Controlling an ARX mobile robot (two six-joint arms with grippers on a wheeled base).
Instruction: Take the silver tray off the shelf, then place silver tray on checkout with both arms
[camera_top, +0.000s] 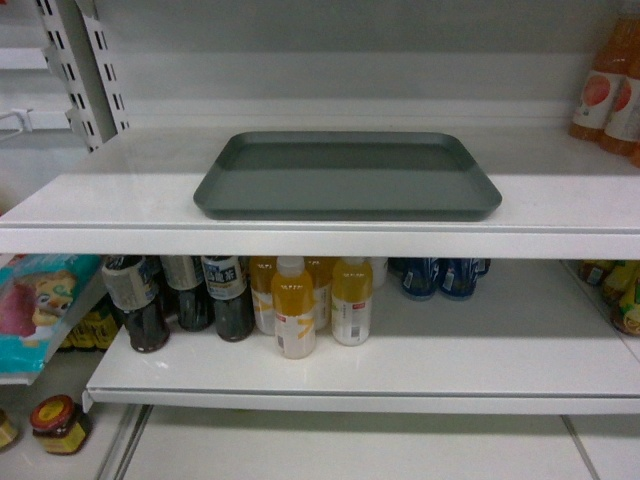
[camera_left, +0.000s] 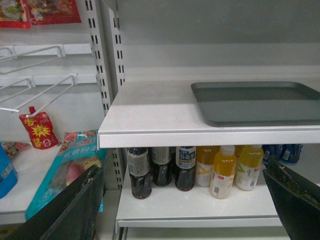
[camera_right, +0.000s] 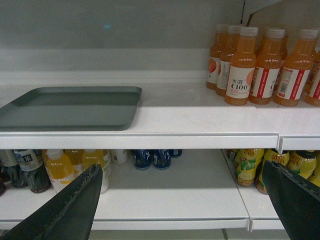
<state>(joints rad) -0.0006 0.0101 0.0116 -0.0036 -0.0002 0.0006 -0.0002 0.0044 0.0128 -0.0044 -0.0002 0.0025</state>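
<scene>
The matte grey-silver rectangular tray (camera_top: 347, 176) lies flat on the white metal shelf board (camera_top: 120, 205), long axis running along the shelf's front lip, its near rim close to that lip and nothing in it. The left end effector (camera_left: 185, 200) hangs below and left of the tray, the right end effector (camera_right: 185, 200) below and right; both are spread wide, gripping nothing (neither looks nearer). Yellow juice bottles (camera_top: 315, 305) stand beneath the tray.
</scene>
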